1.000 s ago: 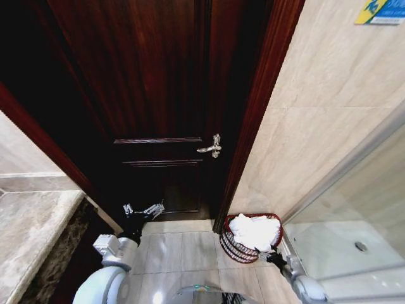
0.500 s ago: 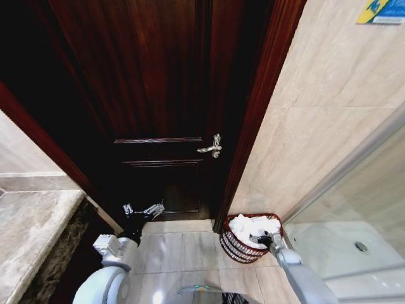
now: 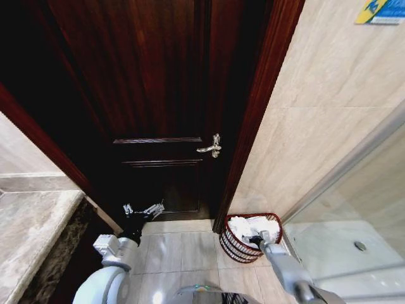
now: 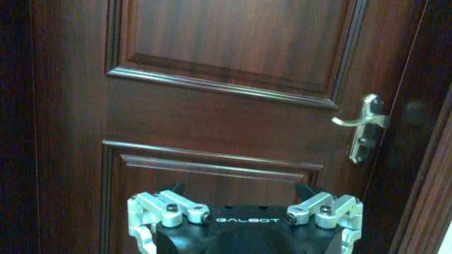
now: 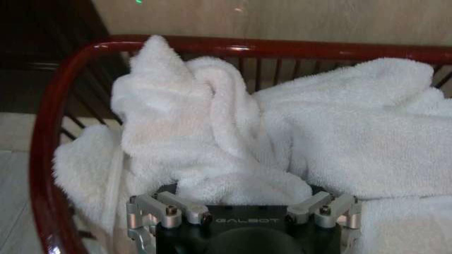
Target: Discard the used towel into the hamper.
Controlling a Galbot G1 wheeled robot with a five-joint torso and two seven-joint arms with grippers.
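Observation:
The hamper (image 3: pixel 231 244), a round dark red openwork basket, stands on the floor tiles by the door frame. The white used towel (image 3: pixel 252 224) lies bunched inside it, one fold rising to a peak (image 5: pixel 159 58). My right gripper (image 3: pixel 255 239) reaches over the near rim of the hamper (image 5: pixel 60 90) and is pressed into the towel (image 5: pixel 211 127). Its jaws stand spread, tips buried in the cloth. My left gripper (image 3: pixel 143 209) is held up before the lower door panel, open and holding nothing.
A dark wooden door (image 3: pixel 158 95) with a silver lever handle (image 3: pixel 212 147) is straight ahead. A beige tiled wall (image 3: pixel 316 126) and a glass shower partition (image 3: pixel 354 190) are to the right. A marble counter (image 3: pixel 31 228) is at the left.
My right arm has swung from beside the hamper's right rim, down and across onto the towel inside. The left arm has stayed still.

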